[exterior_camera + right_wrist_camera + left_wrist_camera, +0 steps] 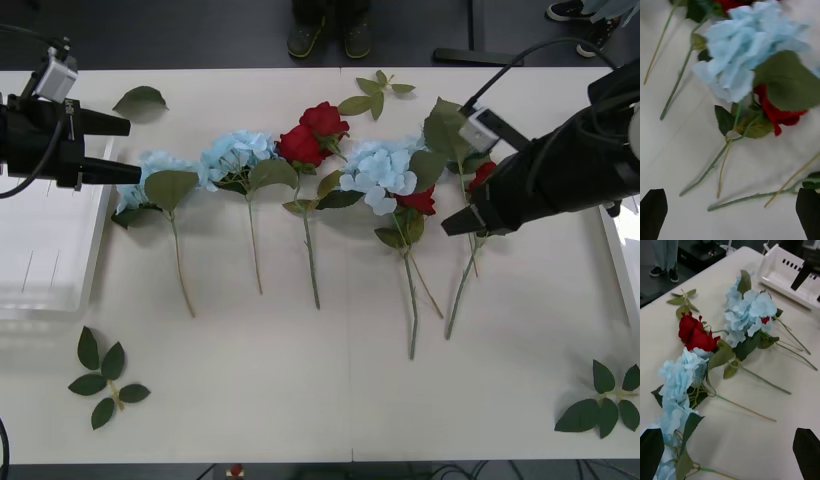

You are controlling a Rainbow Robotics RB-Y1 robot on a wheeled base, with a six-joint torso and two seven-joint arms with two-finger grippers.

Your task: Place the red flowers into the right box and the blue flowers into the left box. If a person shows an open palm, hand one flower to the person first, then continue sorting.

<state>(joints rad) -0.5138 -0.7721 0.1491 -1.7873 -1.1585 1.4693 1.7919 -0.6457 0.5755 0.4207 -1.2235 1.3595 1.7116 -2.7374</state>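
Across the middle of the table lies a row of flowers. The blue flowers (pixel 237 153) (pixel 385 170) (pixel 150 172) are mixed with the red flowers (pixel 312 132) (pixel 418 202) (pixel 482 175). My left gripper (pixel 125 148) is open beside the leftmost blue flower (pixel 677 378), over the inner rim of the left box (pixel 50 240). My right gripper (pixel 458 215) hovers open over the rightmost rose and its stem. In the right wrist view stems lie on the table beyond my right gripper's black fingers, below a blue flower (pixel 741 48) and a rose (pixel 778 112). The right box (pixel 615 260) shows its rim at the right edge.
Loose green leaf sprigs lie at the front left (pixel 105 375), front right (pixel 605 400), back left (pixel 140 98) and back middle (pixel 375 90). A person's shoes (pixel 325 35) stand beyond the table's far edge. The right box (pixel 790 273) stands past the far end of the row.
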